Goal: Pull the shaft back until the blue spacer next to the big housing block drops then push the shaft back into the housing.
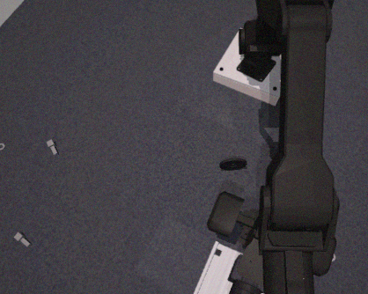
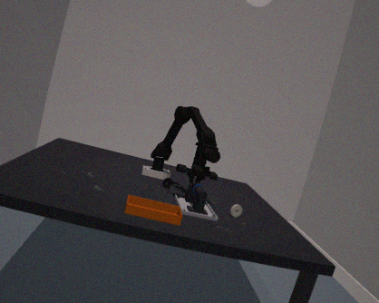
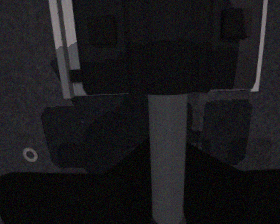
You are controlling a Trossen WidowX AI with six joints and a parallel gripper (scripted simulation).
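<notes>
My gripper [image 2: 193,182] [image 3: 162,144] is shut on the grey shaft, with a dark finger on each side of it. The shaft [image 3: 167,150] runs straight from the dark housing block [image 3: 176,67] to the fingers in the wrist view. The block stands on a white base plate [image 1: 212,275] [image 2: 211,212] [image 3: 260,75]. A blue rim [image 2: 198,187] shows by the gripper in the exterior view; which spacer it belongs to I cannot tell. In the top view the arm hides the shaft and fingertips. No spacers can be made out clearly on the shaft in the wrist view.
An orange bin [image 2: 152,211] stands beside the base plate. A pale wheel [image 2: 236,210], a small ring [image 3: 30,155] and a dark disc [image 1: 233,164] are nearby. Two small grey pieces [image 1: 53,146] [image 1: 22,238] and another ring [image 1: 1,146] lie farther left. The arm's white base [image 1: 244,85] is behind.
</notes>
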